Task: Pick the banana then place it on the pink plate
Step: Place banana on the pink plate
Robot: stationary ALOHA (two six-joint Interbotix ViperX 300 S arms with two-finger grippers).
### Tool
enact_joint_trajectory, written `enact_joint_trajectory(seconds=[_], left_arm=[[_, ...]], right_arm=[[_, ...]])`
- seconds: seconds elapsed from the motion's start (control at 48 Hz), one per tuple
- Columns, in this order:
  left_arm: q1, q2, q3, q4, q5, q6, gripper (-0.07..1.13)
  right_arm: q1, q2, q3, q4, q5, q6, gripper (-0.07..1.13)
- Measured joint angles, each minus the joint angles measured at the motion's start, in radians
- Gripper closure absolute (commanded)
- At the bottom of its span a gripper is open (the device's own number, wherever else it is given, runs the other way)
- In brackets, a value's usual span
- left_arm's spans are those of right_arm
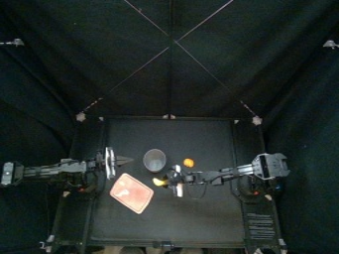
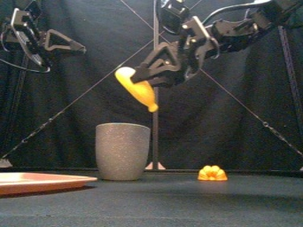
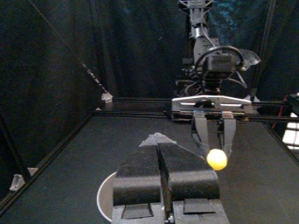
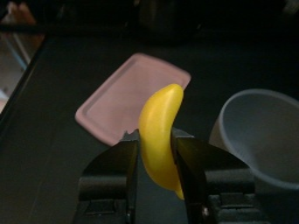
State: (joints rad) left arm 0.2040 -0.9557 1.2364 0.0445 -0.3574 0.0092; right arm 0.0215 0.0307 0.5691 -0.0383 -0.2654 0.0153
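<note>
The yellow banana (image 2: 137, 90) hangs in the air with my right gripper (image 2: 154, 75) shut on its middle. In the top view the banana (image 1: 162, 183) is just right of the pink plate (image 1: 130, 193), at its edge. In the right wrist view the banana (image 4: 162, 140) stands between the jaws, and the pink plate (image 4: 126, 96) lies below and beyond it. My left gripper (image 3: 159, 150) rests high at the table's left (image 1: 114, 159), jaws together and holding nothing.
A tall grey speckled cup (image 2: 122, 151) stands behind the plate, near the table's middle (image 1: 155, 158). A small orange toy (image 2: 212, 173) lies to the cup's right (image 1: 188, 161). The plate (image 2: 42, 182) sits at the front left.
</note>
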Motion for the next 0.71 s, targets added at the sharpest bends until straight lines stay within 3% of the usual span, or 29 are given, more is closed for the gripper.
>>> enact_joint_trajectory(seconds=[0.125,0.333,0.542,0.708], left_arm=[[0.000,0.000,0.003,0.000,0.000,0.000,1.07],[0.002,0.000,0.015,0.002,0.002,0.000,1.07],[0.003,0.000,0.026,0.002,0.002,0.002,1.07],[0.006,0.000,0.035,0.003,0.002,0.002,1.07]], right_arm=[[-0.014,0.077,-0.074,0.006,-0.084,0.006,0.52],[-0.002,0.250,-0.241,0.043,-0.092,0.006,0.52],[0.026,0.397,-0.405,0.071,0.006,0.015,0.50],[0.035,0.457,-0.486,0.095,0.091,0.023,0.40]])
